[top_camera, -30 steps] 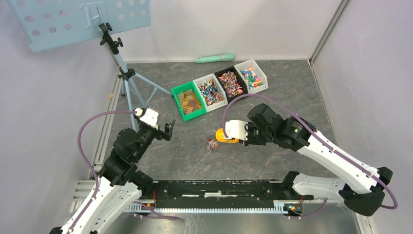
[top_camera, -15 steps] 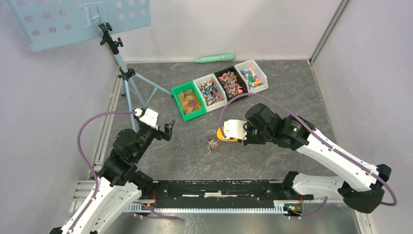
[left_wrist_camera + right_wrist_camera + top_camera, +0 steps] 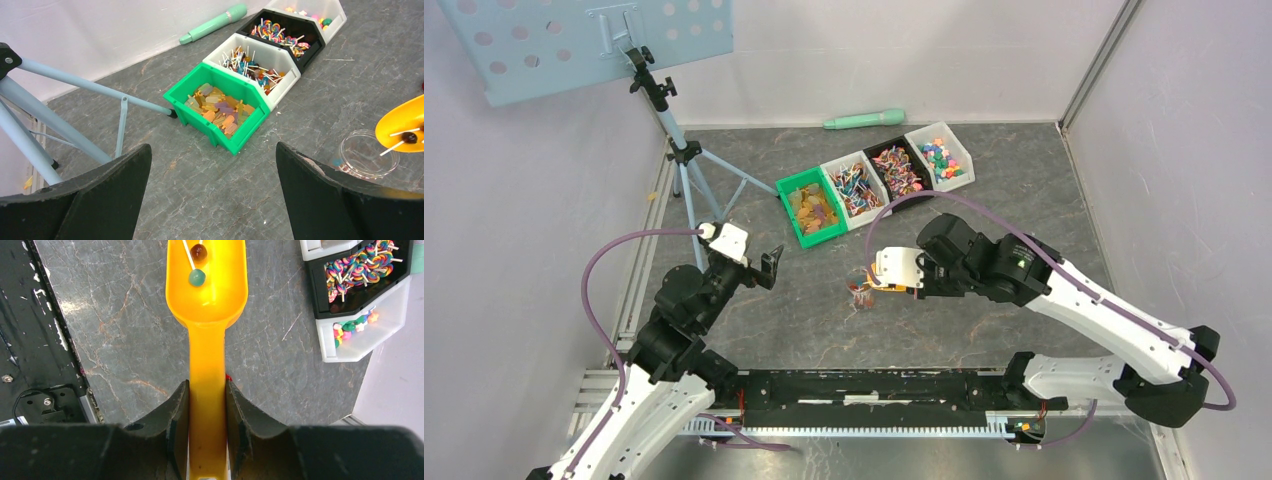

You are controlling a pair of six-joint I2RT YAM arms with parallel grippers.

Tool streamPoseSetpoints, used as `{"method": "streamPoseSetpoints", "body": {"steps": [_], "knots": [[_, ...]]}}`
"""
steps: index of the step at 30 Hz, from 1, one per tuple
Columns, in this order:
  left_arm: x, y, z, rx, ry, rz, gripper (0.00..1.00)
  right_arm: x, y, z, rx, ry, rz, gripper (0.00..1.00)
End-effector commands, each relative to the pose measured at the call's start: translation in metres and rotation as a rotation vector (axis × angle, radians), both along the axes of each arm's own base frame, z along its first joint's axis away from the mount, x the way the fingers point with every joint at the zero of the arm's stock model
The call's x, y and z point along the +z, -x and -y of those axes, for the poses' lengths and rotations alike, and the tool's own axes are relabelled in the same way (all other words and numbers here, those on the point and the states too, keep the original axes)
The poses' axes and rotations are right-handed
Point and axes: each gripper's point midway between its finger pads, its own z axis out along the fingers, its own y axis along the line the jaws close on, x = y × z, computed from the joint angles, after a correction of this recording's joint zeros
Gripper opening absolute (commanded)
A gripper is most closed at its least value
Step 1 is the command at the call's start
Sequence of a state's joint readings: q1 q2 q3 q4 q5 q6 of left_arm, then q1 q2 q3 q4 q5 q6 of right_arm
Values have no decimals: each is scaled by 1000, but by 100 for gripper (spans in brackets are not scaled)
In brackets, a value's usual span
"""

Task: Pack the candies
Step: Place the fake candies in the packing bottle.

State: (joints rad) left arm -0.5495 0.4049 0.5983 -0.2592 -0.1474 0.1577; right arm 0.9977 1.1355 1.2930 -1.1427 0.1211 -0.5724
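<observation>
Right wrist view: right gripper [image 3: 207, 392] clamped on yellow scoop [image 3: 206, 305] handle, two candies [image 3: 197, 277] in its bowl. Left gripper [image 3: 211, 150] gaped wide, empty. More candies filled four bins [image 3: 239, 143] toward worktop's far edge.

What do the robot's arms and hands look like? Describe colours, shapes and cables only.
The left arm and right arm are alike: white shell links joined by bulky black joints. A purple cable loops along each to the wrist. The left hand and right hand each have a white boxy base and two black, wedge-shaped fingers.
</observation>
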Motion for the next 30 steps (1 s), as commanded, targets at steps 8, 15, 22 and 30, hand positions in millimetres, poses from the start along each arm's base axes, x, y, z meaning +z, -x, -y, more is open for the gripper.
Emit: {"method": "streamPoseSetpoints", "body": {"steps": [8, 15, 22, 30], "knots": [[10, 0, -1, 4, 22, 35, 100, 16, -3, -1, -25, -7, 42, 0], [10, 1, -2, 7, 24, 38, 100, 16, -5, 1, -31, 5, 59, 0], [11, 1, -2, 8, 27, 41, 100, 30, -7, -1, -42, -34, 79, 0], [10, 2, 9, -46, 51, 29, 100, 56, -3, -17, -66, -196, 74, 0]]}}
